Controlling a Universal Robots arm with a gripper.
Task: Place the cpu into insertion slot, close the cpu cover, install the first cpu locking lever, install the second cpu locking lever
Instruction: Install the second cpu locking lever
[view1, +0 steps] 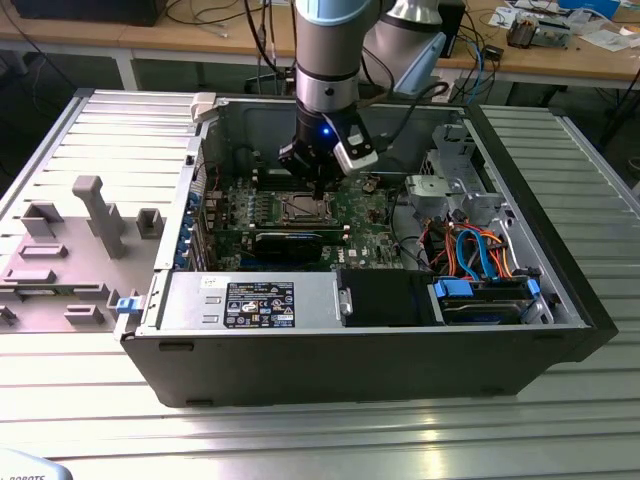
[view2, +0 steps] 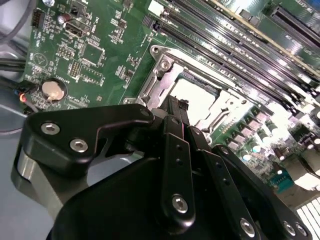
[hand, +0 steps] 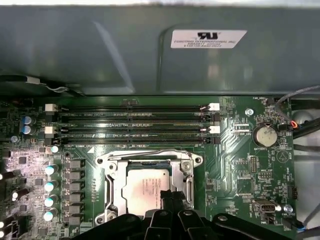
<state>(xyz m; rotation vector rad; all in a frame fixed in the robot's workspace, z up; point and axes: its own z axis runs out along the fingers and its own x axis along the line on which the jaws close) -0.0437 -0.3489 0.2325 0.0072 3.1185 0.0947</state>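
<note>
Black two-fingered gripper (hand: 167, 200), fingers pressed together and apparently empty, poised directly above the silver-topped square cpu (hand: 145, 187) seated in the silver-rimmed insertion slot (hand: 111, 180) on the green motherboard (hand: 240, 165).

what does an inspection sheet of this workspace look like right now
surface: ribbed metal table carrying the open computer case.
job's things: cpu lies in the insertion slot; cpu cover lies down around it.
clutter: grey fixture blocks at the exterior view's left.
grippers: pincer sits low over the socket's edge, fingers together.
cables: orange and blue bundle inside the case, at the exterior view's right.
surroundings: wooden benches with loose cables behind.
</note>
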